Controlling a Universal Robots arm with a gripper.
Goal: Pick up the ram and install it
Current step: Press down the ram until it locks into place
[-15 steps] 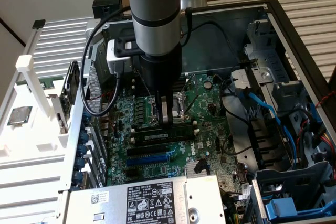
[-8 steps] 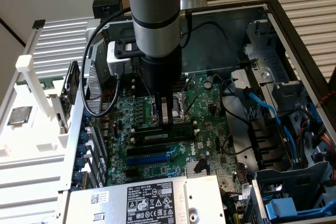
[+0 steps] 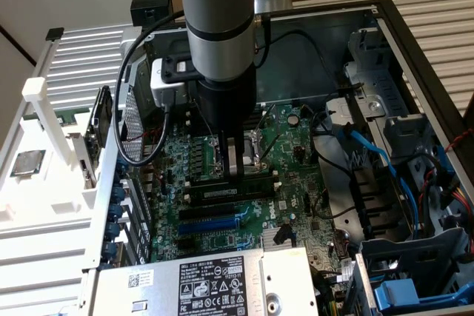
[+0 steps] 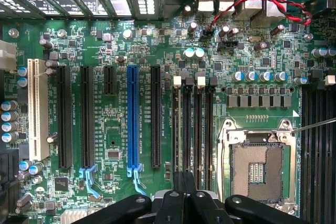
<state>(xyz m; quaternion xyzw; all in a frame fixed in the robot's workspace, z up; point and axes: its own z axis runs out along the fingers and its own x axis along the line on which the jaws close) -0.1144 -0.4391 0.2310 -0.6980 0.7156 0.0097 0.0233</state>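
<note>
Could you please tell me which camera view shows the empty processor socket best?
The wrist view: the processor socket faces the camera, its metal frame and contact grid plain. In the exterior view the socket is mostly hidden behind the arm, with part of its frame showing beside the gripper.

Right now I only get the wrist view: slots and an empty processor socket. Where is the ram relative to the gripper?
Observer: In the exterior view the ram lies along a memory slot, directly under the shut gripper. I cannot tell if they touch.
Operator: Is there a processor around for that empty socket?
Observer: A square silver chip lies on the white rack outside the case, on the exterior view's left.
Operator: Anything else in that rack?
Observer: A dark expansion card stands upright there, beside the case wall.
</note>
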